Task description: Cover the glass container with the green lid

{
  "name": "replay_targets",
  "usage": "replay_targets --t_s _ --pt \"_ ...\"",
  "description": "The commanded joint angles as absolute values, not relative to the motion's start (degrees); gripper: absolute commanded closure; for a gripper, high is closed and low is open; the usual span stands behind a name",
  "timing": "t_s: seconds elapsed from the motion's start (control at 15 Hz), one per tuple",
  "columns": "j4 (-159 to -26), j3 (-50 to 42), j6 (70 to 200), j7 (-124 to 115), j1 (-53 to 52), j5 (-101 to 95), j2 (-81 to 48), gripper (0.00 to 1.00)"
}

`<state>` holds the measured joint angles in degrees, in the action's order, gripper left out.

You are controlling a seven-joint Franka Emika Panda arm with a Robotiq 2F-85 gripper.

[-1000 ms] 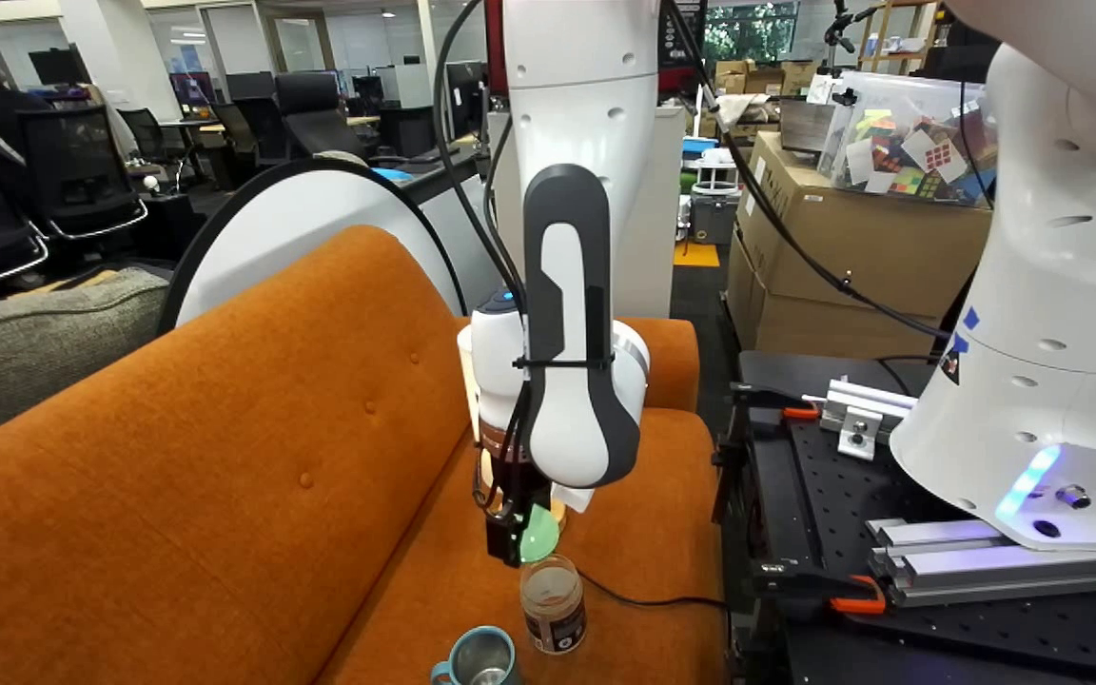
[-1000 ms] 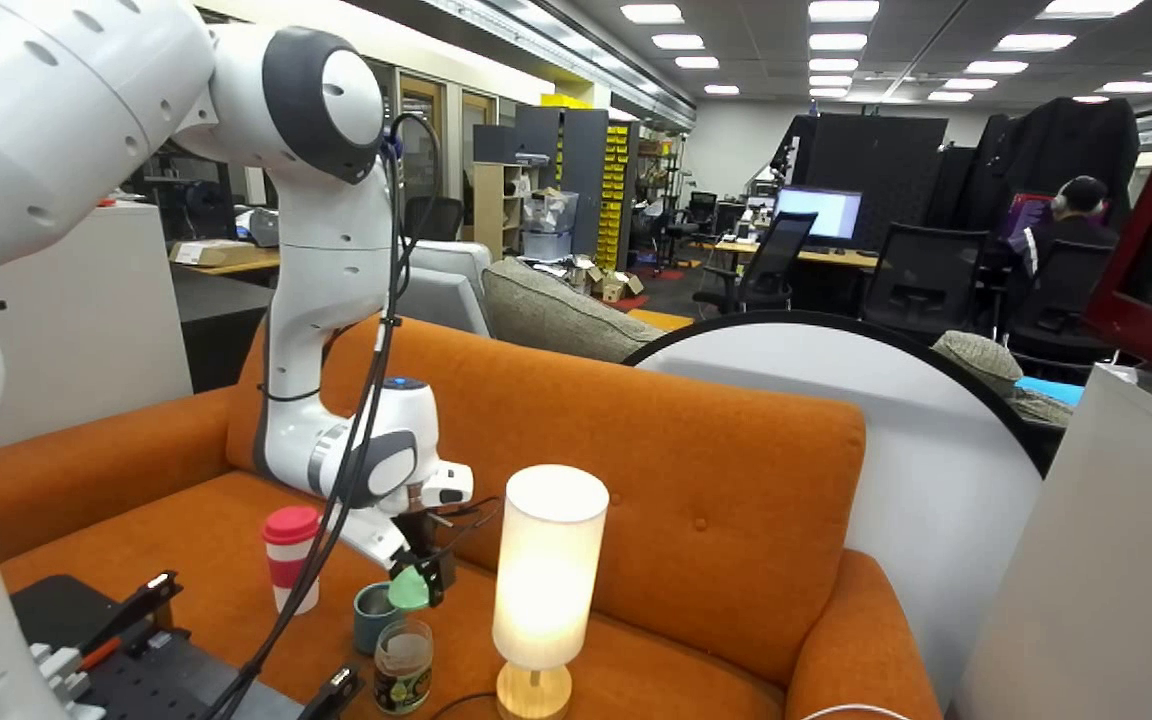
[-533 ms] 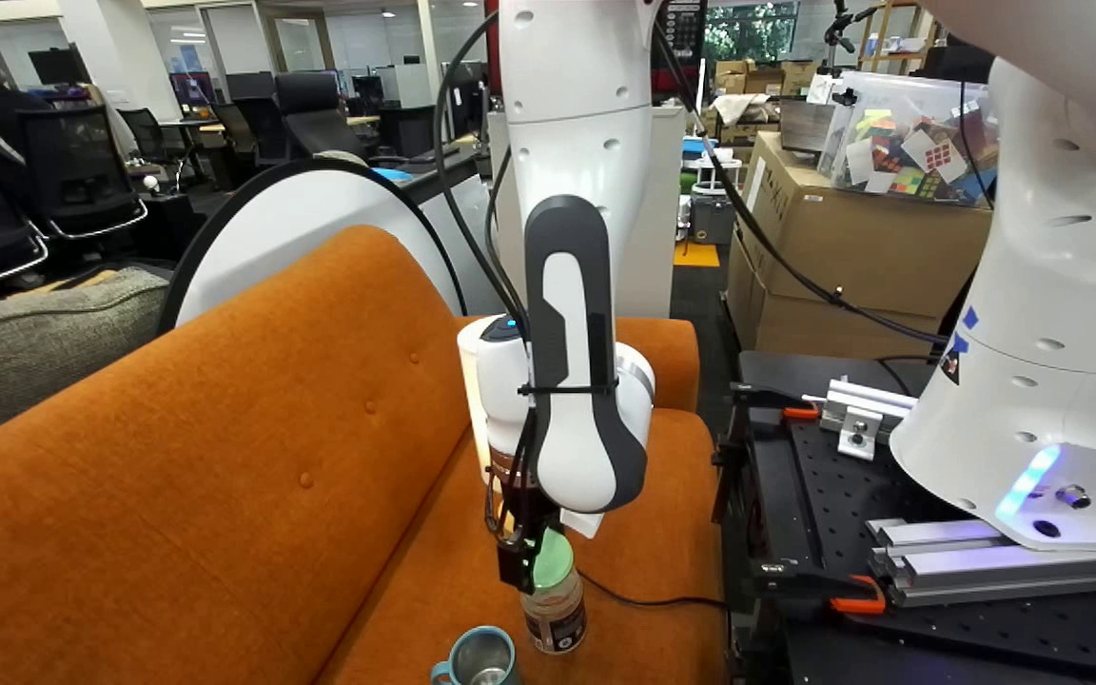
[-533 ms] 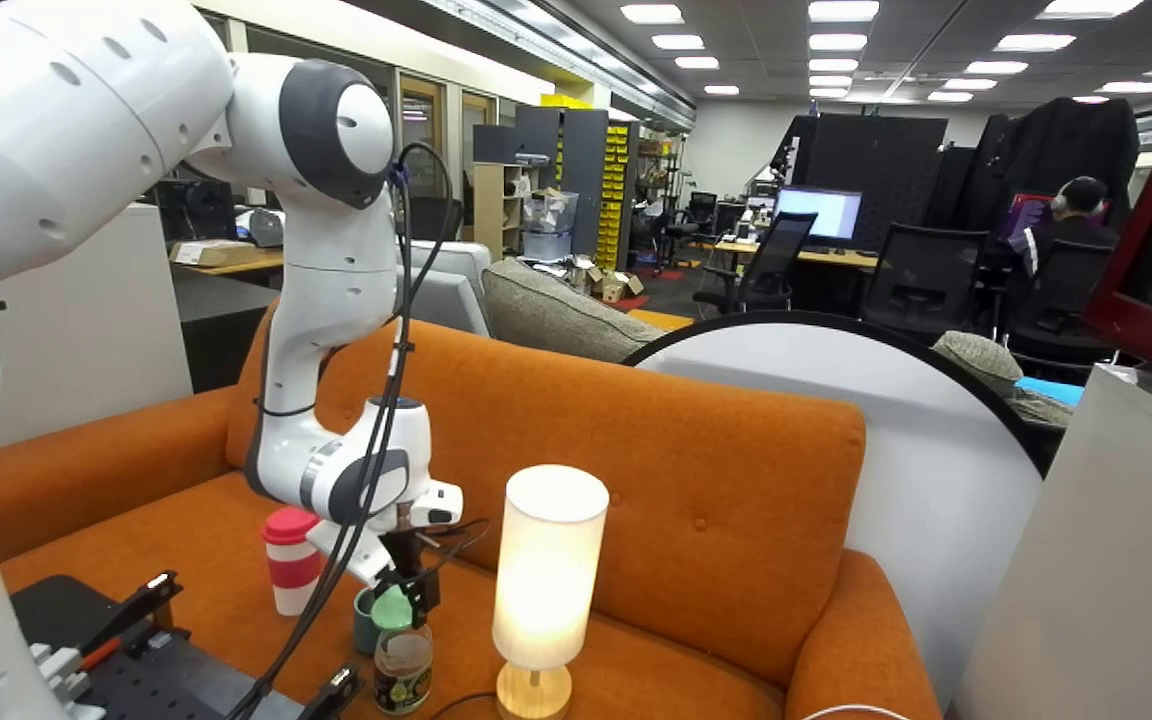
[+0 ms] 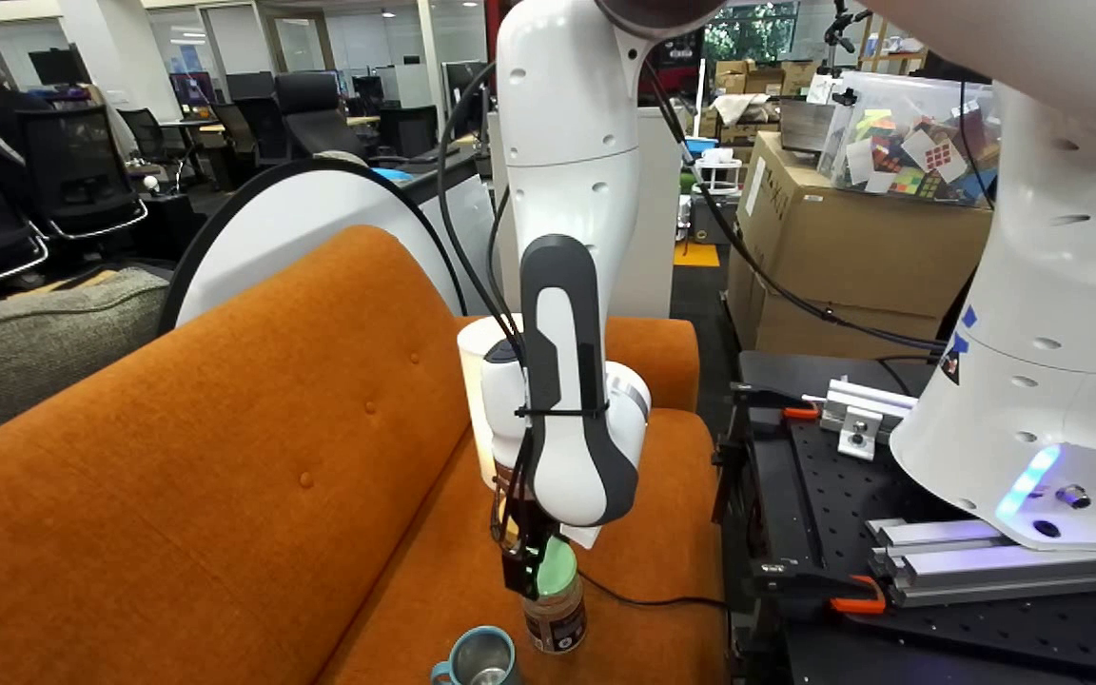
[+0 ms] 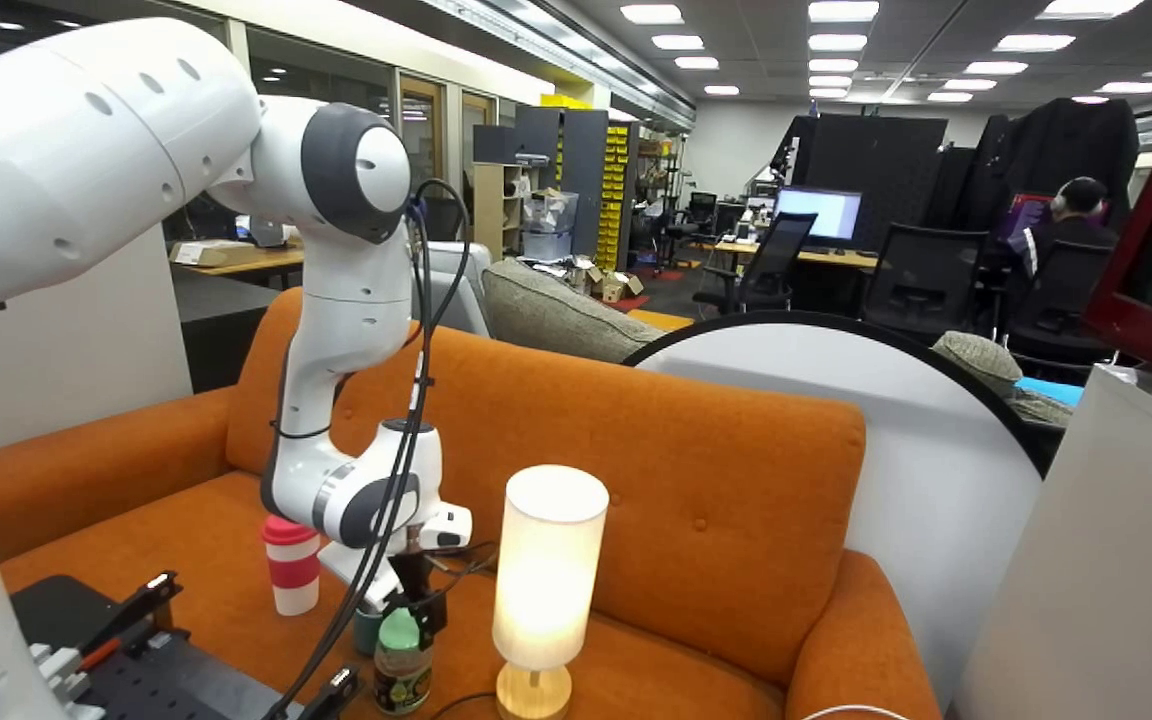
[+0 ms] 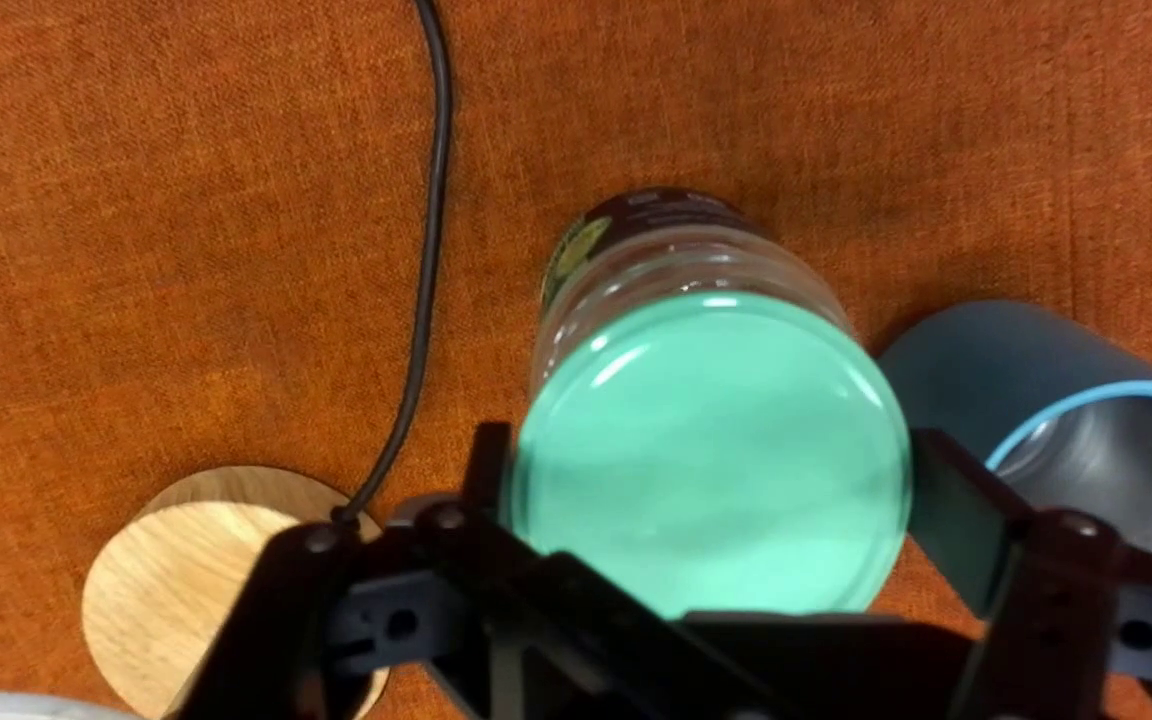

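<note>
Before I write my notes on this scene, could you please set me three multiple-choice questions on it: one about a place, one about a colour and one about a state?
1. Where is the lid?
A) In the mug
B) On the floor
C) At the mouth of the jar

2. What colour is the sofa under the jar?
A) Orange
B) Grey
C) Blue

3. How is the lamp?
A) Upright and off
B) Upright and lit
C) Lying down

1 C: both exterior views show it at the top of the jar, and the wrist view shows the gripper holding it from both sides.
2 A: it looks orange in all three views.
3 B: it stands on end and glows in an exterior view.
</note>
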<state>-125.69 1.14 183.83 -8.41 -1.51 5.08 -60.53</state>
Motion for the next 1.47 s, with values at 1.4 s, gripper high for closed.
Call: replay_targets --t_s 1.4 --pt "-122.3 7.2 180.9 -5.8 8.2 5.1 -63.5 0.3"
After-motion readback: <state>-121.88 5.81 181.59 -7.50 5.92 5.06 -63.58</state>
